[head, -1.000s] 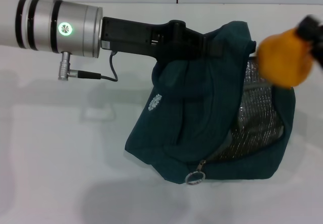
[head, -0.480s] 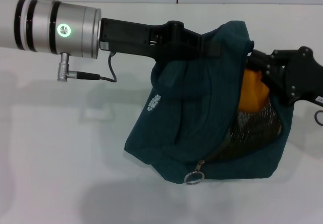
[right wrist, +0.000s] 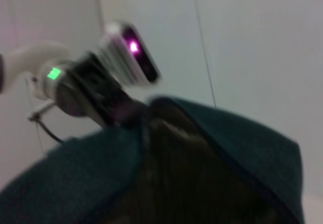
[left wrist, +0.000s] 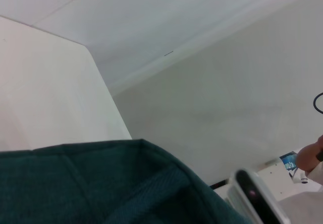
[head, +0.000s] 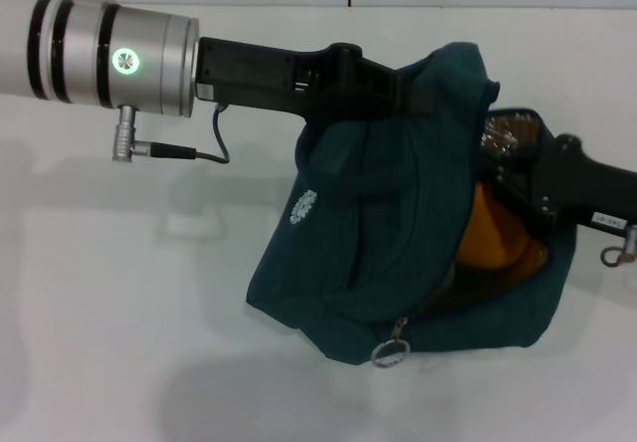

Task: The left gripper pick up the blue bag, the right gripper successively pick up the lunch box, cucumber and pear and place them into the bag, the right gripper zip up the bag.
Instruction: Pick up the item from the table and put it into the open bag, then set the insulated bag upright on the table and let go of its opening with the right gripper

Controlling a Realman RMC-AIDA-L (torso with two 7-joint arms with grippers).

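- Left gripper (head: 413,92) comes in from the counter's left side, silver arm with green light behind it; fingers clamp the top edge of the blue bag (head: 368,233) and hold that edge up.
- Bag is dark teal with a small white logo on its side; its lower part rests on the white counter (head: 129,293), roughly mid-counter, toward the right edge.
- Bag mouth faces right and is unzipped. Zipper pull ring (head: 390,348) hangs at the near bottom of the bag.
- Right gripper (head: 503,188) reaches in from the right edge, its front end inside the bag mouth. Black body with white label stays outside. Fingers are hidden by the bag and pear, so can't tell whether they're open or closed.
- Pear (head: 496,241) sits inside the bag, orange-yellow, directly under and against the right gripper's front end. Only part shows through the opening.
- Silver foil lining (head: 503,133) visible at the far rim of the opening.
- Left wrist view: teal bag fabric (left wrist: 96,183) against wall and counter, right arm's camera and a person's hand at lower right, own fingers not visible.
- Right wrist view: bag's dark interior (right wrist: 192,183) up close, left arm with green light beyond the rim.
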